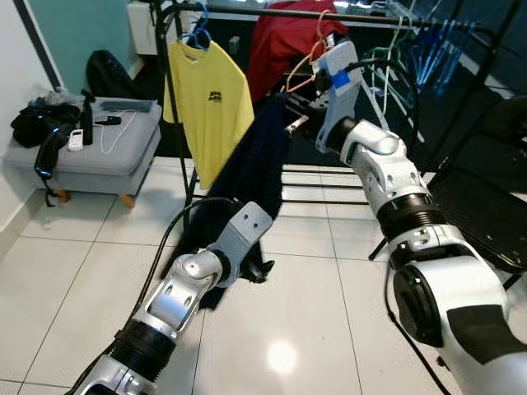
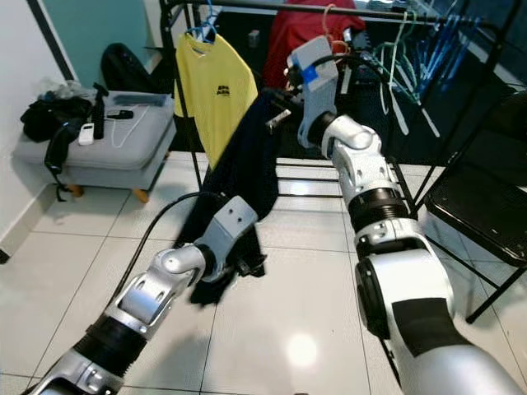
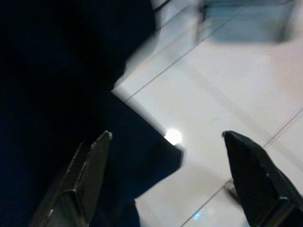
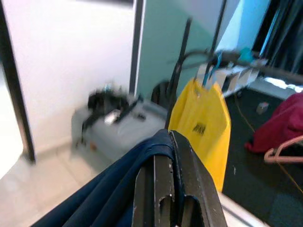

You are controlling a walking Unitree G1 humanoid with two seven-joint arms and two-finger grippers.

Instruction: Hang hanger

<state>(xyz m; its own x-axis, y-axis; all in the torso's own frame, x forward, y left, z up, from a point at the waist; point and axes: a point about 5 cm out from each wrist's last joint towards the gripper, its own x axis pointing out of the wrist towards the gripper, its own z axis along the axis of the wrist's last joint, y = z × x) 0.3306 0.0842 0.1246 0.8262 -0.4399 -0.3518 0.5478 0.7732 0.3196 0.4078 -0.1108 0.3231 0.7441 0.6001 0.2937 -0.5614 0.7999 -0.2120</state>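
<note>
A dark navy garment [image 1: 259, 164] hangs from my right gripper [image 4: 170, 142], which is shut on its top fold, raised just in front of the black clothes rail [image 1: 288, 12]. The cloth hangs down above the floor tiles. My left gripper [image 3: 166, 137] is low at the garment's bottom hem, open, with one finger [image 3: 90, 165] against the dark cloth and the other over bare tile. On the rail hang a yellow T-shirt [image 1: 210, 99] on a blue hanger [image 1: 198, 33] and a red garment [image 1: 284, 41] beside an orange hanger [image 1: 309, 62].
Several empty hangers [image 1: 428, 41] crowd the rail's right end. A black folding chair [image 1: 486, 206] stands to the right. A grey ottoman [image 1: 90, 152] with a bag and small items sits at the left wall. Glossy white tiles [image 1: 280, 329] lie in front.
</note>
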